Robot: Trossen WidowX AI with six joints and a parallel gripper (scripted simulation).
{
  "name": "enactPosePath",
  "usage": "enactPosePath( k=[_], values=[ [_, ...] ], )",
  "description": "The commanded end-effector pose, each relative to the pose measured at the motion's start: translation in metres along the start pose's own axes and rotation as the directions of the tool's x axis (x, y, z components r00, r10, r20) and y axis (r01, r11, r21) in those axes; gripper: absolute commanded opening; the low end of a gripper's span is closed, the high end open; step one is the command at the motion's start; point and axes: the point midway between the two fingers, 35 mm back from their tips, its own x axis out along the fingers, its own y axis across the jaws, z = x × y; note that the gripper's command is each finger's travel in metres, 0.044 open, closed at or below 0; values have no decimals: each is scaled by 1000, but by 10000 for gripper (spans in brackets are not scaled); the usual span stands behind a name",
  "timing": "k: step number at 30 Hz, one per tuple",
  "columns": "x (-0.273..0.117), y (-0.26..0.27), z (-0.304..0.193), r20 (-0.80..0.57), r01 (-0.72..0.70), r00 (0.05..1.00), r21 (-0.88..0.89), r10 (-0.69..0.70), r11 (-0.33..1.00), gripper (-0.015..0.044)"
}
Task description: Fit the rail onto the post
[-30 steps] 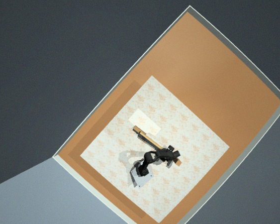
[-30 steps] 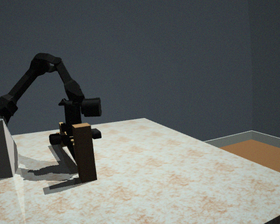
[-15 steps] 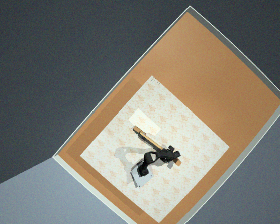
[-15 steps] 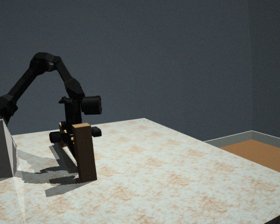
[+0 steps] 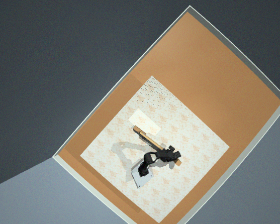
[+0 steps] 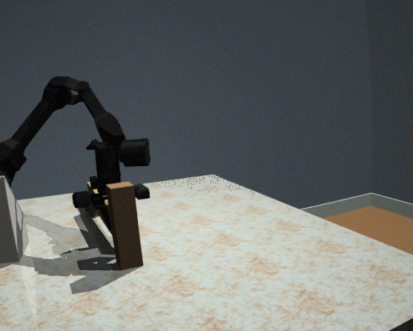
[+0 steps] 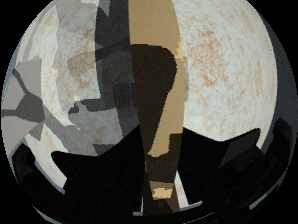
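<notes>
One post (image 6: 124,223) stands just beside the tool (image 6: 101,200) clamping the rail (image 5: 148,138).

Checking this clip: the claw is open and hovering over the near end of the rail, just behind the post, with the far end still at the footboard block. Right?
Not quite. The claw is not open and hovering: it is shut on the rail, as the wrist view shows. The rest holds: in the top view the grip is at the rail's near end by the post, and the far end reaches the footboard block.
</notes>
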Motion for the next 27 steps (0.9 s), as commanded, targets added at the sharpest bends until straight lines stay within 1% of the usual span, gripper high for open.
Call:
enactPosePath(
  k=[1,27],
  values=[
    [-7,-4,0,-3,17,1000,-4,-17,1000,0],
    [-16,-4,0,-4,17,1000,-4,-17,1000,0]
  ],
)
